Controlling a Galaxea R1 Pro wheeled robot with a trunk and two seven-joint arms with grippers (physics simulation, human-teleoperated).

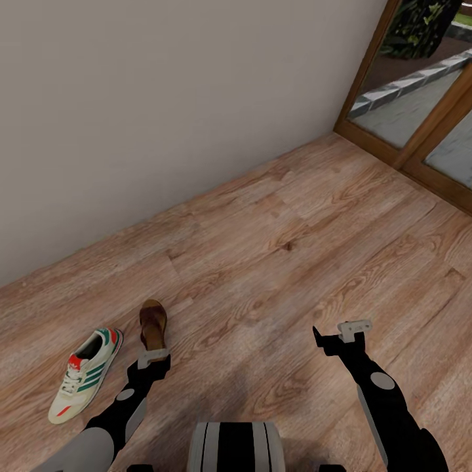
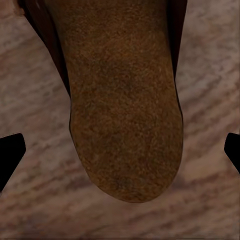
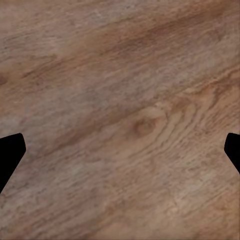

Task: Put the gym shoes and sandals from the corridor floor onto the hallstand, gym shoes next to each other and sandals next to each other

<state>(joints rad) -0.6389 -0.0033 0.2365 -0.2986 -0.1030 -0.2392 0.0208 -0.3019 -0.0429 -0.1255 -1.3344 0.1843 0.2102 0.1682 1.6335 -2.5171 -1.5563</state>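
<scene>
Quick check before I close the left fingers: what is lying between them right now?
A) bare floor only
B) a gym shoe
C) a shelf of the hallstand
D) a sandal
D: in the left wrist view the tan footbed of the sandal lies between the spread fingers of the left gripper, with wood floor around it.

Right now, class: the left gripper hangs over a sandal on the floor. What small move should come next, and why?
Probably lower the left gripper straight down and close: its fingertips stand open either side of the sandal, which lies on the floor not yet grasped.
</scene>
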